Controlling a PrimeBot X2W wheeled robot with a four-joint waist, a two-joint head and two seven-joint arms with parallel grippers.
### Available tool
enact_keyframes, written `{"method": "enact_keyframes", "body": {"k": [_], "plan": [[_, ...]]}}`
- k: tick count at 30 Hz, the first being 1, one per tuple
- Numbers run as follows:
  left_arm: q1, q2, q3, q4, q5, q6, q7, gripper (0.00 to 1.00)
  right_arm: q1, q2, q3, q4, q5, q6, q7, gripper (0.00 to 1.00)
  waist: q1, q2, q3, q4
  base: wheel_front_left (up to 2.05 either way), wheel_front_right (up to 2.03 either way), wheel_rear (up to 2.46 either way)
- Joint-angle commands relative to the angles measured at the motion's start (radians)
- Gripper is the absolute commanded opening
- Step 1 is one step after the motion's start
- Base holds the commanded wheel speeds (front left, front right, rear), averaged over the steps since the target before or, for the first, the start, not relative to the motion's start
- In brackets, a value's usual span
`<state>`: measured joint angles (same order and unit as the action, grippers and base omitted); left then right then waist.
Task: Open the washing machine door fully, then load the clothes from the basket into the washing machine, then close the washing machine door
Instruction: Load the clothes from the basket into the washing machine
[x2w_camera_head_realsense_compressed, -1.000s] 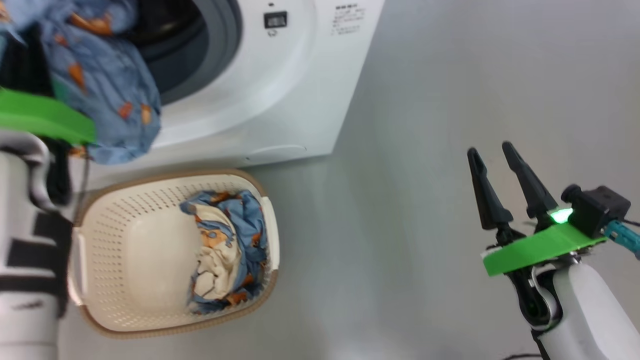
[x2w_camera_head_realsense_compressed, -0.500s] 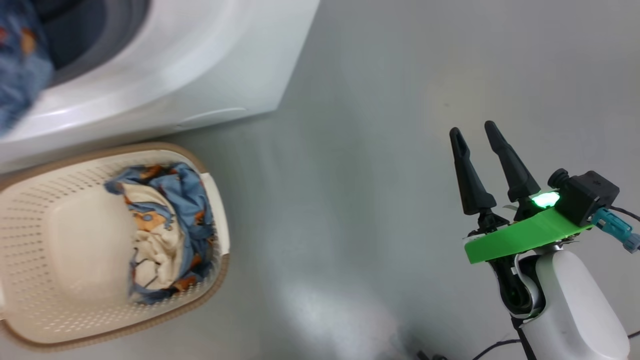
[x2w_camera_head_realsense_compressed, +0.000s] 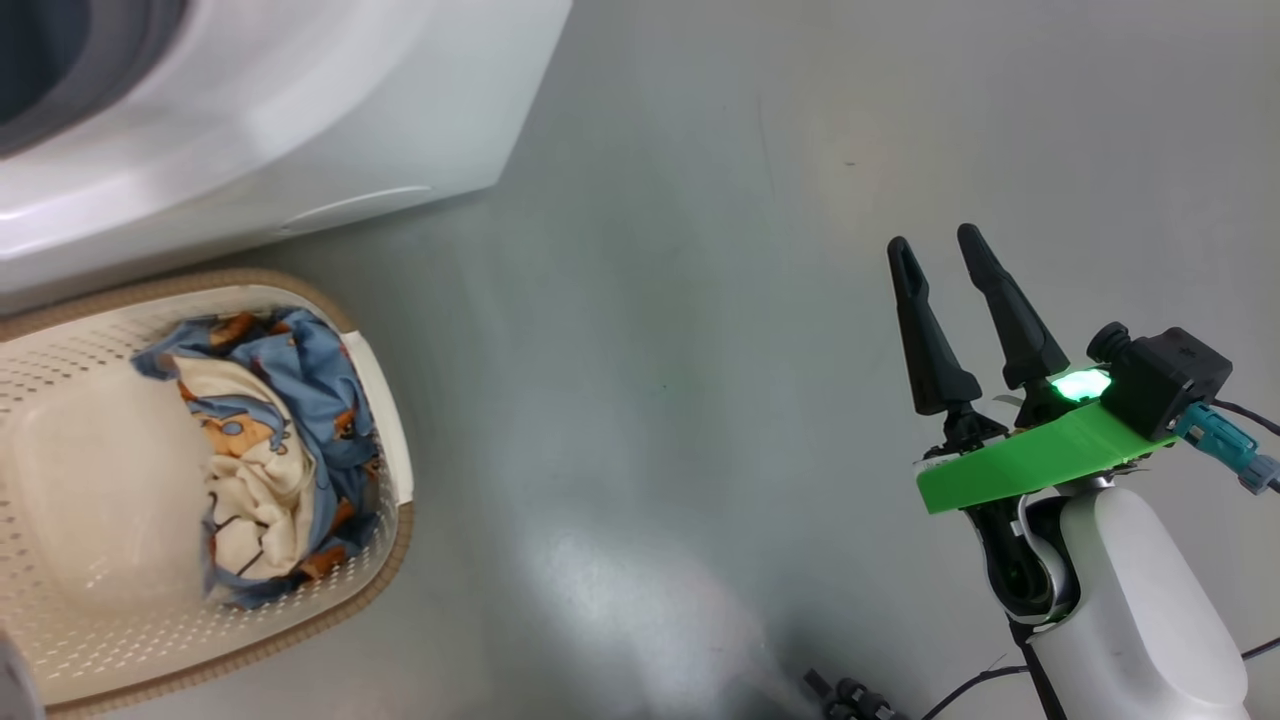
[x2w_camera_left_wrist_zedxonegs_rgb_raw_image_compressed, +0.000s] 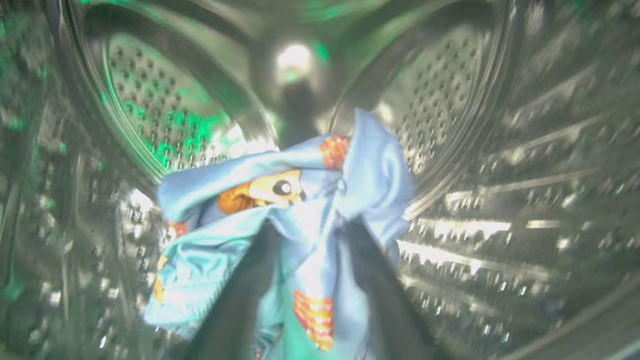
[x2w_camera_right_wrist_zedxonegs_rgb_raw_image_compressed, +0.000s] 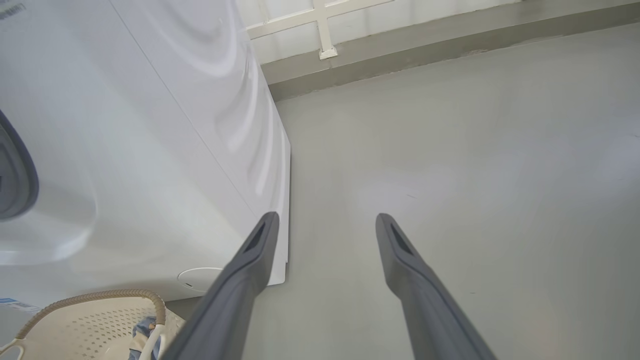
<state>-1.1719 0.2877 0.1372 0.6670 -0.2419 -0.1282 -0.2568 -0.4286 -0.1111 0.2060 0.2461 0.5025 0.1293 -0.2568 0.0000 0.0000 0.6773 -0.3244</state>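
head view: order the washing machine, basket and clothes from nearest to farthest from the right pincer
1. washing machine: its front corner lies ahead and to the left of the right pincer.
2. basket: farther left and lower in the view.
3. clothes: just inside the basket's near wall, only barely farther than its rim.

Ahead and right of the right gripper jaws lies bare floor, free to pass; the washing machine wall stands close on their left. Inside the drum, clothes bunch between and ahead of the left gripper jaws, with steel wall all around
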Motion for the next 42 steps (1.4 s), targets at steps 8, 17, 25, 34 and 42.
{"method": "enact_keyframes", "body": {"k": [8, 17, 25, 34, 42], "plan": [[-0.022, 0.027, -0.032, 0.21, 0.012, -0.002, -0.005, 1.0, 0.015, -0.021, 0.029, -0.004, -0.007, 0.001, -0.005, 1.0, 0.0, 0.0, -0.053, 0.047, 0.0, 0.0, 0.0], [0.047, 0.026, -0.072, 0.217, -0.038, -0.002, -0.005, 1.0, 0.014, -0.033, 0.033, 0.008, -0.001, 0.001, -0.005, 1.0, 0.0, 0.0, -0.118, 0.077, 0.0, 0.0, 0.0], [0.225, 0.002, -0.085, 0.08, -0.071, -0.002, -0.005, 1.0, 0.031, -0.039, 0.023, 0.015, 0.002, 0.001, -0.005, 1.0, 0.0, 0.0, -0.202, 0.113, 0.0, 0.0, 0.0], [0.42, -0.036, -0.072, -0.071, -0.065, -0.002, -0.005, 1.0, 0.067, -0.051, 0.019, 0.032, 0.008, 0.001, -0.005, 1.0, 0.0, 0.0, -0.319, 0.16, 0.0, 0.0, 0.0], [0.591, -0.083, -0.062, -0.183, -0.062, -0.002, -0.005, 1.0, 0.108, -0.064, 0.017, 0.049, 0.015, 0.001, -0.005, 1.0, 0.0, 0.0, -0.426, 0.199, 0.0, 0.0, 0.0]]}}
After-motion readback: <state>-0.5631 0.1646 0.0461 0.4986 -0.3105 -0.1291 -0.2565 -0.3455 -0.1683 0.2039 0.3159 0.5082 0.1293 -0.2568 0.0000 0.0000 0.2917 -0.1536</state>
